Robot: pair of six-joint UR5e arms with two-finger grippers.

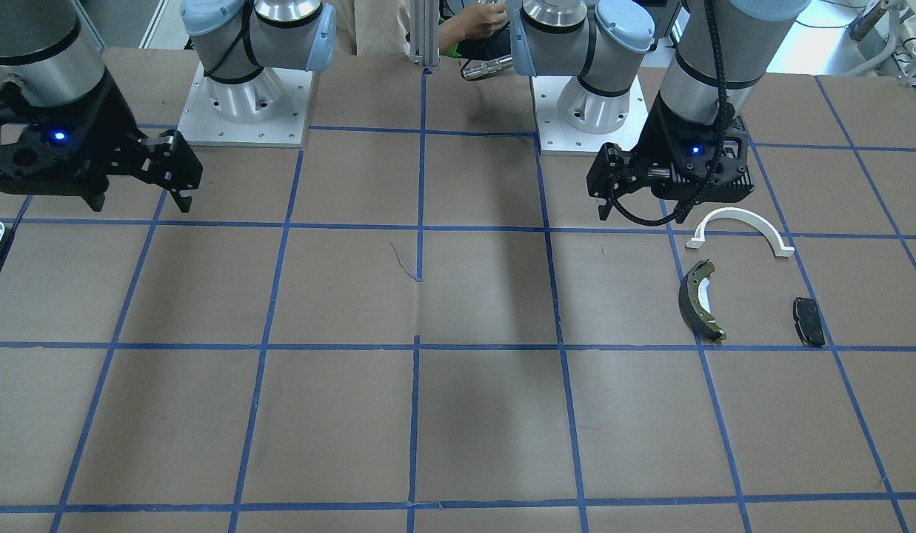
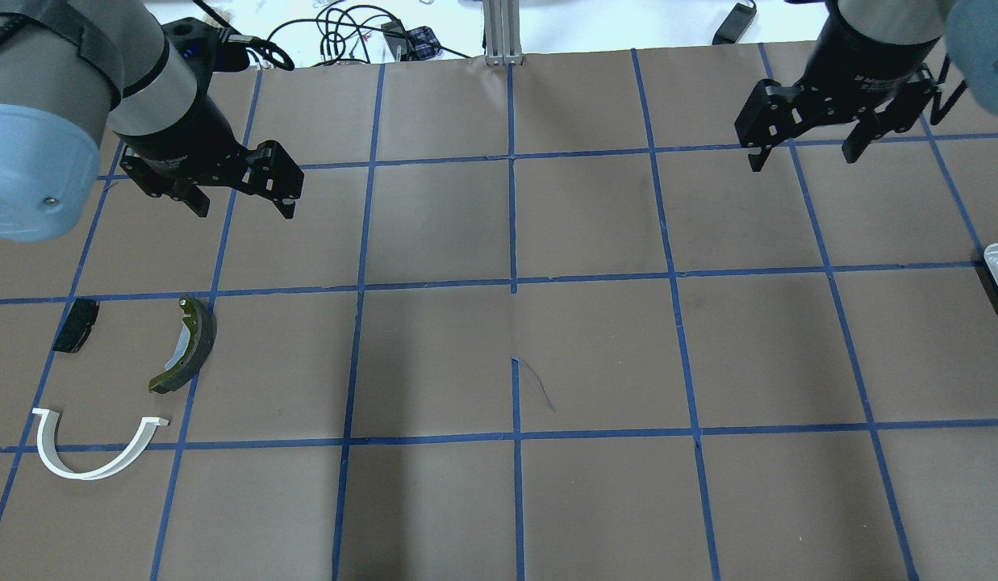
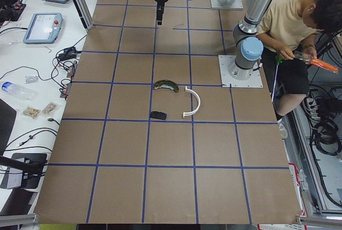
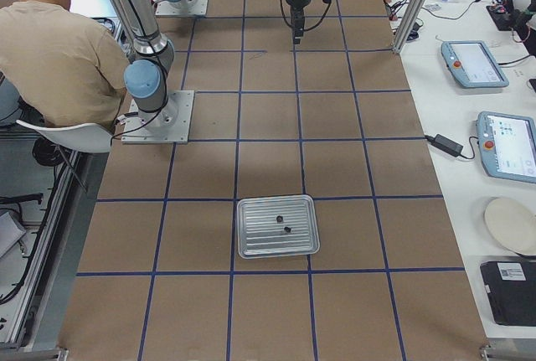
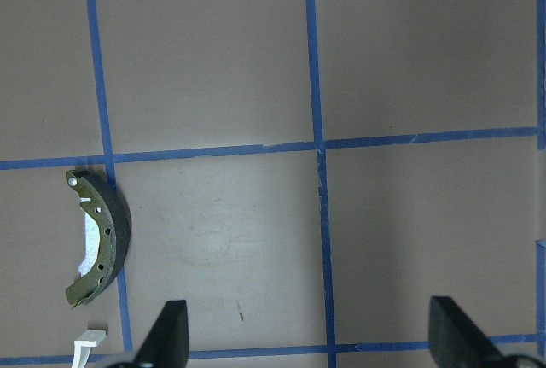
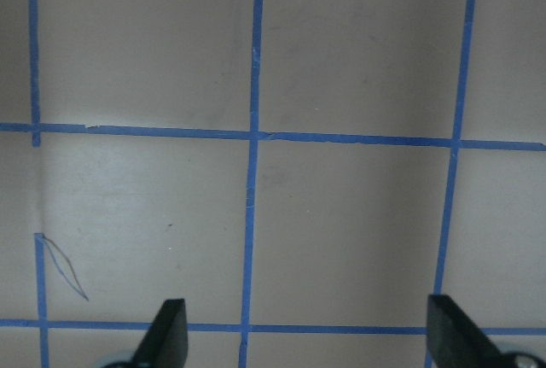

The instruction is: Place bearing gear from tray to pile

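We see shiny silver metal tray [image 4: 251, 244] w/ 2 small dark parts [image 4: 280, 219] off to robot's right, nearest the right gripper [image 2: 801, 157], spread & empty.

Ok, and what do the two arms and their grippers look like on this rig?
Both arms are silver tubes with pale blue joint caps. The left gripper and right gripper are black, two flat fingers each, on angular black mounts with a blue light. A black ribbed cable runs down the left arm. White lettering on the wrists is unreadable.
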